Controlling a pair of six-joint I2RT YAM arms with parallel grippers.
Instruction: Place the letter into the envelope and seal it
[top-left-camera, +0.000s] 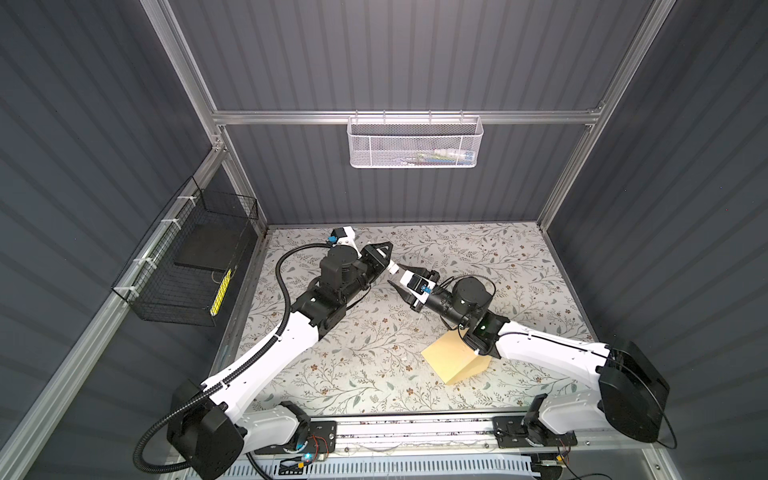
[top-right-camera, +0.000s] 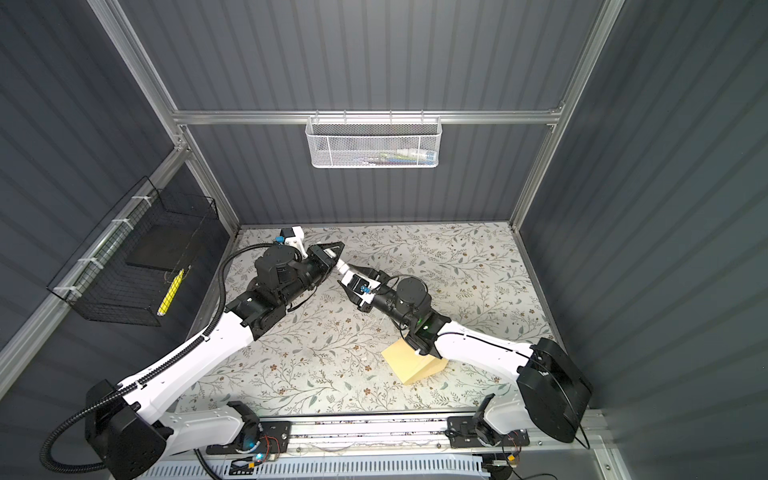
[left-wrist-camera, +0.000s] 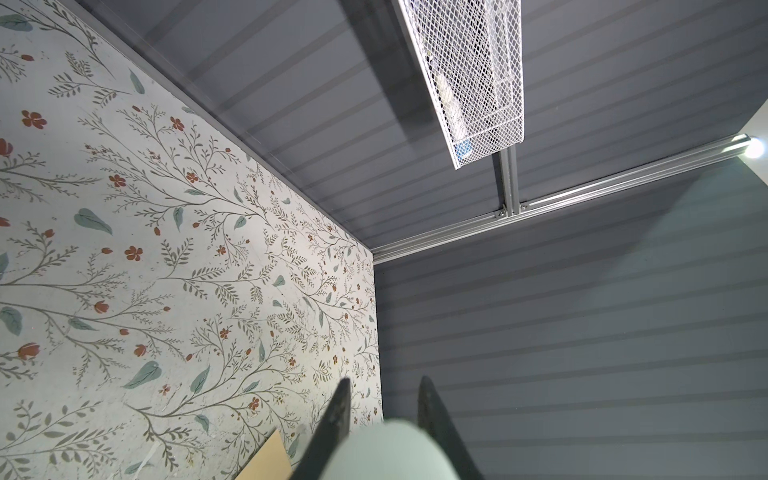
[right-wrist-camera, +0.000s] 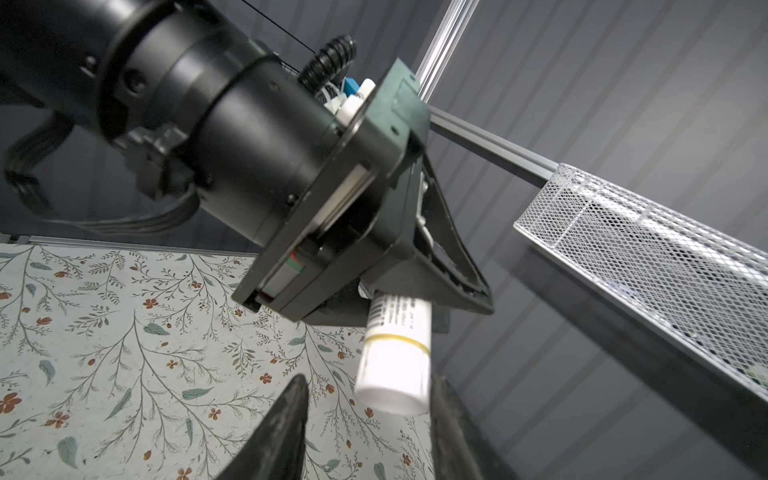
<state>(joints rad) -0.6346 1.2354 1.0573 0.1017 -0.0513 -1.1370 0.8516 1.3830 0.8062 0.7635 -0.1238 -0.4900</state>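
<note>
Right gripper (right-wrist-camera: 369, 380), jaws half open, straddles tube (right-wrist-camera: 395, 353) tip; left gripper (left-wrist-camera: 384, 384) clamps its other end. Lopsided contact on closing could skew tube or pull it free

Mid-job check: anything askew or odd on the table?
The envelope lies skewed to the table edge, partly under the right arm, one side apparently lifted. The letter isn't visible. Otherwise nothing stands out.
</note>
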